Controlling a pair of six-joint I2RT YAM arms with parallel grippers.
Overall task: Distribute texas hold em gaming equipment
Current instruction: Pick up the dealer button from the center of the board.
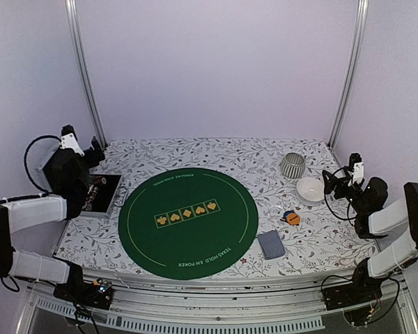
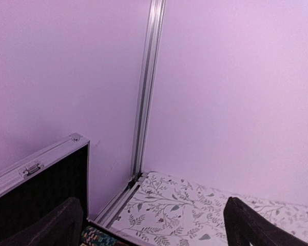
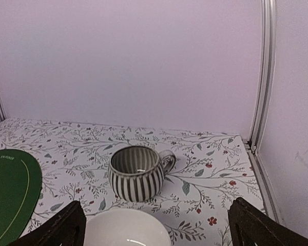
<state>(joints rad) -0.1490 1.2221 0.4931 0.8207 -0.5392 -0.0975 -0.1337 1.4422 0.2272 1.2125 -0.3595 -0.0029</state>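
Nearest the arm bases, front R of the table [image 1: 320, 240], a deck of grey-blue playing cards [image 1: 270, 244] lies flat on the floral cloth. It is just off the R rim of the round green mat [image 1: 188, 236], not touching it. The mat fills centre-front, w/ a boxed row of yellow suit symbols in its middle.

A bit further back, R of the mat, the orange button [image 1: 293, 219] and blue button [image 1: 286, 215] lie touching. The blue one peeks out at the orange one's far-L side. Beyond them sits the white bowl [image 1: 310, 189], then the ribbed grey cup [image 1: 292, 165] just behind it toward the back wall.

The right gripper [image 3: 156, 218] hangs low at the table's R edge, facing bowl and cup. Its fingers [image 3: 259, 228] are spread wide w/ nothing btwn them. In the R wrist view the bowl is closest and the cup is behind it, handle to that view's R.

On the L side an open black case [image 1: 101, 195] w/ aluminium trim lies near the mat's L rim. A small pale item btwn case and mat may be the clear disc, too small to tell.

The left gripper [image 2: 153, 218] is raised over the case's far side, pointing at the back-L corner. Its fingers [image 2: 56, 228] are also spread wide, holding nothing. The L wrist view shows the case lid [image 2: 36, 179] at L, the corner post [image 2: 148, 92] and plain walls beyond.
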